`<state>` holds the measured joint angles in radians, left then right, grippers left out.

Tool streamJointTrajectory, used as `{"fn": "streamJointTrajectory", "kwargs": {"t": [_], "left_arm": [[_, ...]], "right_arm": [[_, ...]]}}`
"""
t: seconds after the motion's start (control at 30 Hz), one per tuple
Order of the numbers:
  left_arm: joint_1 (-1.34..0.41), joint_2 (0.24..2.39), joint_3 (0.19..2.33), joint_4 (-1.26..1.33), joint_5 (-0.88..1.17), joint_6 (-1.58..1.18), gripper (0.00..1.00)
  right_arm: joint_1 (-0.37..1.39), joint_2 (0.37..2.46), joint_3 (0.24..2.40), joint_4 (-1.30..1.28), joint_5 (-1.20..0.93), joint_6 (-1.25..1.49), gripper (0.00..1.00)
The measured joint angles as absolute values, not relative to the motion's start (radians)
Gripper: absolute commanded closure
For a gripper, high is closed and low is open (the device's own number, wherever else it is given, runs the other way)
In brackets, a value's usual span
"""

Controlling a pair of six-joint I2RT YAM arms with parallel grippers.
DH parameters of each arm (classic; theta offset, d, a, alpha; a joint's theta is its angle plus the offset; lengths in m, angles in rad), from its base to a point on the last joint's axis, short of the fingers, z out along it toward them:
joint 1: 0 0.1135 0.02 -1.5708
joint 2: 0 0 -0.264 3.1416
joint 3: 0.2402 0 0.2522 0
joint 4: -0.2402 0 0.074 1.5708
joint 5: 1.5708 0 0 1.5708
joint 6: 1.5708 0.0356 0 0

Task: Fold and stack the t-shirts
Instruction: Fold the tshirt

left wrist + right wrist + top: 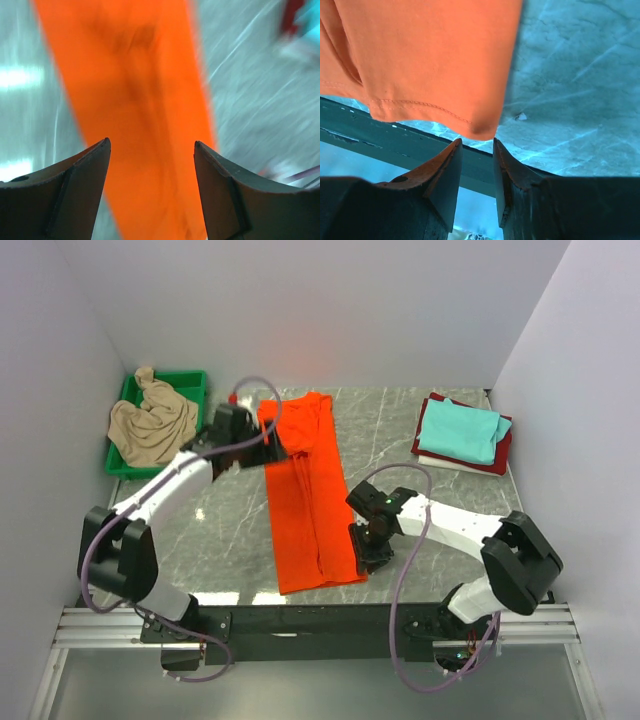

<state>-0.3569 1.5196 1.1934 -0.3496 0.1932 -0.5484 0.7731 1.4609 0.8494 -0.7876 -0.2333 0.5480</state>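
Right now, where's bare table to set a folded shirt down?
Bare marble lies between the orange t-shirt and the teal-topped stack. Another patch sits between that shirt and the left arm. Crowded: by the green tray and left gripper, and around the right gripper at the shirt's near corner.

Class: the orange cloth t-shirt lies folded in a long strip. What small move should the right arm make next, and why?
Probably ease the right gripper forward and close its fingers on the near hem corner of the bright orange cloth t-shirt: that corner lies just ahead of the parted fingers, ungripped; a crosswise fold seems due.
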Motion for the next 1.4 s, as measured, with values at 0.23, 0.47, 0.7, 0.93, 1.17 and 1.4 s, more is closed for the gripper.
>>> {"fn": "streamJointTrajectory", "kwargs": {"t": [0.23, 0.47, 0.7, 0.93, 1.17, 1.4], "left_arm": [[-0.450, 1.340, 0.884, -0.537, 0.115, -0.622, 0.27], [-0.529, 1.185, 0.774, -0.599, 0.139, -0.696, 0.30], [-0.627, 1.143, 0.678, -0.617, 0.181, -0.757, 0.32], [-0.662, 1.117, 0.589, -0.592, 0.270, -0.831, 0.37], [-0.695, 1.129, 0.559, -0.572, 0.314, -0.878, 0.41], [-0.710, 1.218, 0.531, -0.515, 0.334, -0.896, 0.46]], "right_arm": [[0.773, 1.431, 0.824, -0.747, -0.225, 0.577, 0.61], [0.776, 1.459, 0.809, -0.718, -0.220, 0.588, 0.61], [0.779, 1.474, 0.776, -0.696, -0.203, 0.590, 0.61], [0.781, 1.495, 0.765, -0.660, -0.205, 0.591, 0.68], [0.788, 1.508, 0.765, -0.645, -0.227, 0.590, 0.70], [0.791, 1.511, 0.766, -0.640, -0.235, 0.590, 0.70]]}}
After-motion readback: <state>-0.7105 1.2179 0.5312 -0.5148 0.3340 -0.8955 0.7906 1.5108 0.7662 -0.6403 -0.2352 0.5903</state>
